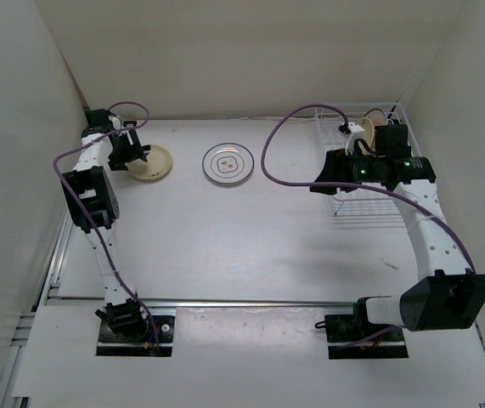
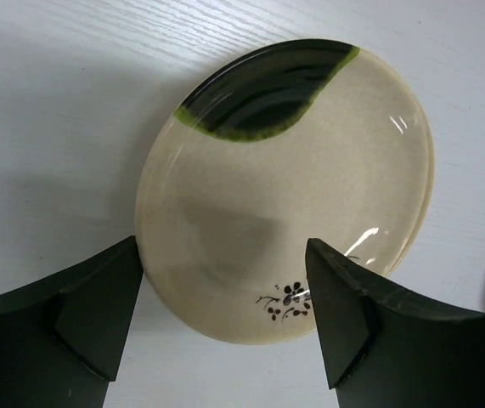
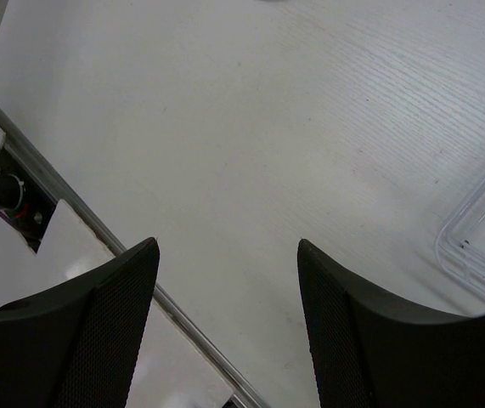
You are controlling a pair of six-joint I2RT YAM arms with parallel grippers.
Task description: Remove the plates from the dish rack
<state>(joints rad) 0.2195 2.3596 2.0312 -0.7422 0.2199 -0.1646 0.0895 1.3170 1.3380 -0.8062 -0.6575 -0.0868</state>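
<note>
**Q:** State the layout, largest item first.

**A:** The table [image 1: 250, 246] carries everything. The rack [image 1: 357, 208] stands toward its far right, within the right arm's reach. All positions below are given from the rack.

**Q:** Where are the plates?

**A:** The cream plate [image 1: 155, 164] lies flat on the table, well to the left of the rack. The rimmed plate [image 1: 228, 163] lies flat between the cream plate and the rack, apart from both. Judgement: they are set out in a row away from the rack so that each unloaded plate gets its own spot. A third plate [image 1: 378, 115] appears to stand at the rack's far end, but it is too small to confirm its pattern.

**Q:** State of the left claw?

**A:** The left claw [image 2: 225, 323] is open. Its jaws stand apart over the cream plate's near edge. The plate rests on the table, not in a grip. Whether a fingertip touches the rim cannot be told. Judgement: this is the reach to grip this plate.

**Q:** State of the right claw?

**A:** The right claw [image 3: 229, 323] is open and empty, with only bare table between its jaws. It hangs over the rack, and a clear tray [image 3: 477, 242] edge shows beside it. Judgement: it is staged there for the next pick-up.
</note>
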